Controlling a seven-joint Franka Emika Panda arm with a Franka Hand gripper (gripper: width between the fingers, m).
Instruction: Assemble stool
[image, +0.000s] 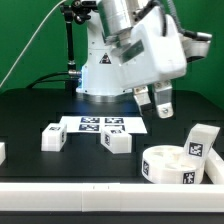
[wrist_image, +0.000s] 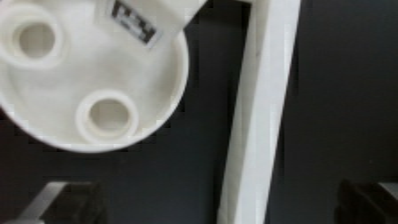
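Note:
The round white seat (image: 180, 165) lies on the black table at the exterior view's front right, with tags on its rim. In the wrist view the seat (wrist_image: 89, 70) shows as a disc with round sockets. One blocky leg (image: 203, 140) stands on the seat, at its right side. Another leg (image: 116, 142) lies near the middle and a third leg (image: 53, 136) lies to the left. My gripper (image: 153, 105) hangs in the air above and to the left of the seat, touching nothing. In the wrist view the gripper (wrist_image: 217, 203) is open and empty, with its fingertips (wrist_image: 54, 205) at the frame's corners.
The marker board (image: 100, 124) lies flat in front of the robot base, behind the two loose legs. A white rail (image: 70, 192) runs along the table's front edge and shows in the wrist view (wrist_image: 267, 110) as a long bar. A small white object (image: 2, 152) sits at the left edge.

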